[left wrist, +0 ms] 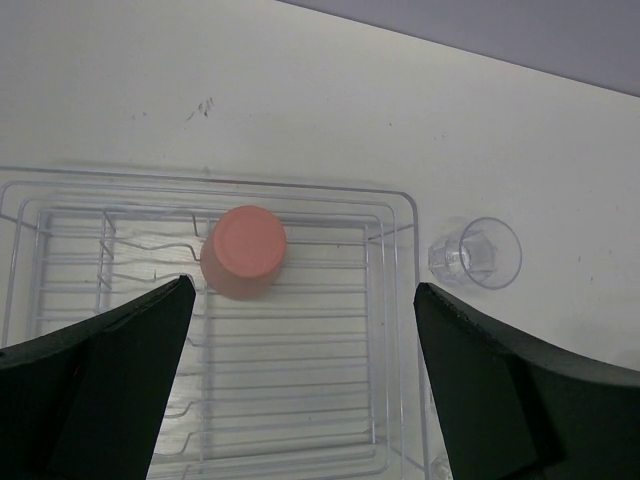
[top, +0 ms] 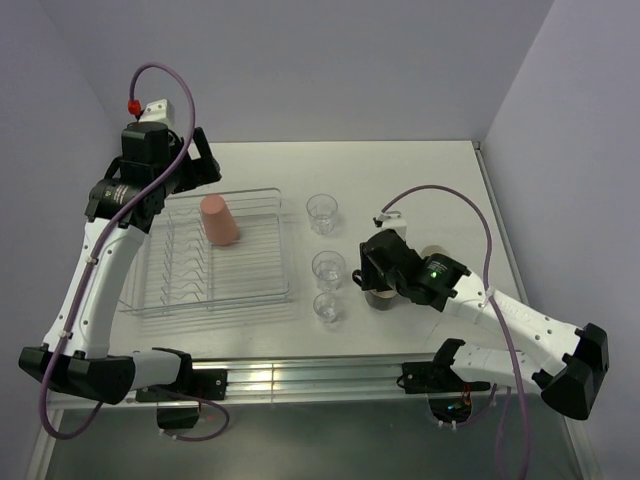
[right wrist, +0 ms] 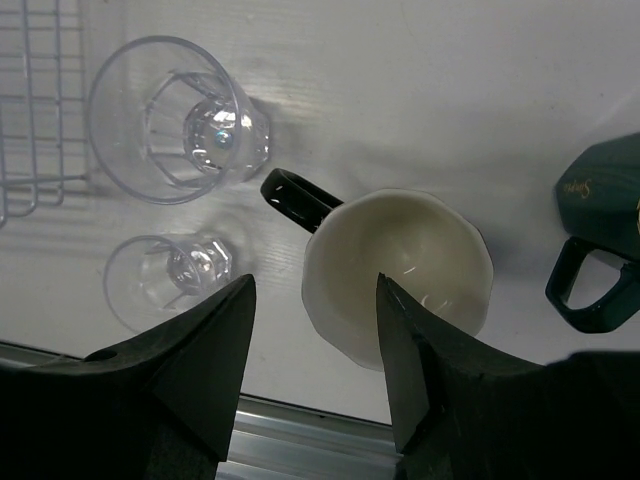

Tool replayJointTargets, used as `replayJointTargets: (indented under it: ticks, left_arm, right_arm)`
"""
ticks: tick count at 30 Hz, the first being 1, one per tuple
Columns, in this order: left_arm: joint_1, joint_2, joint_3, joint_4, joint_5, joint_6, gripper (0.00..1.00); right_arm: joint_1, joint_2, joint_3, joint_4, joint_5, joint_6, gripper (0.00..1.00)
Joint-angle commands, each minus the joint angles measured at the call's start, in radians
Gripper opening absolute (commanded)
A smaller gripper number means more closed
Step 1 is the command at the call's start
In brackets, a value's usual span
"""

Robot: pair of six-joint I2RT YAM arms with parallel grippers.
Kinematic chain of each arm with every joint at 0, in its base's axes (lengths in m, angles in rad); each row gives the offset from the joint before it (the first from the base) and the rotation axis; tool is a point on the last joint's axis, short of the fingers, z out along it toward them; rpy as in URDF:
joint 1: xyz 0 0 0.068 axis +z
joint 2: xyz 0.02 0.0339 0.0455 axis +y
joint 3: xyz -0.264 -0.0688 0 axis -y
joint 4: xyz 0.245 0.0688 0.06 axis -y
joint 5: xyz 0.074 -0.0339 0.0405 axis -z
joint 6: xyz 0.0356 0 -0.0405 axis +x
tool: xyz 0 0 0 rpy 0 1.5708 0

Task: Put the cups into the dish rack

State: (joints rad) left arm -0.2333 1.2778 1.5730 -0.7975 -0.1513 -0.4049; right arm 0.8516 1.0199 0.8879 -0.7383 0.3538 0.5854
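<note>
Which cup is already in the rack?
The salmon-orange cup, closed end up inside the dish rack. The three clear tumblers, the black-handled mug and the green mug are all on the table outside it.

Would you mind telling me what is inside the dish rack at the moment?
Only the salmon-orange cup stands inside the dish rack, upside down toward its far end; elsewhere bare ribs show. Anything beneath the inverted cup is covered and cannot be seen.
</note>
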Motion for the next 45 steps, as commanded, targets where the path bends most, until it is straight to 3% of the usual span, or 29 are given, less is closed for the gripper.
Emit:
replayJointTargets:
  ticks: [1,18,24,31,35,41,45]
  left_arm:
    - [-0.004,-0.032,-0.008,0.032,0.021,0.006,0.99]
    - [-0.004,-0.029,-0.021,0.032,0.013,0.015,0.99]
    - [-0.004,-0.023,-0.021,0.03,0.013,0.017,0.99]
    - [-0.004,-0.017,-0.021,0.029,0.012,0.021,0.99]
    - [-0.004,-0.018,-0.024,0.038,0.032,0.02,0.99]
    - [-0.004,-0.031,-0.04,0.09,0.184,0.002,0.99]
    - [-0.004,-0.055,-0.088,0.211,0.404,-0.018,0.99]
  right_arm:
    - [0.018,0.003,-0.013,-0.021,0.065,0.042,0.59]
    - [0.024,0.114,-0.078,0.063,0.024,0.016,0.51]
    - [0.026,0.166,-0.089,0.086,0.004,-0.001,0.37]
    - [0.026,0.212,-0.067,0.076,0.019,-0.016,0.01]
    - [0.023,0.184,-0.021,0.019,0.039,-0.025,0.0]
    - [-0.017,0.105,0.178,-0.084,0.077,-0.087,0.0]
    - [-0.126,0.066,0.298,-0.053,-0.067,-0.154,0.0]
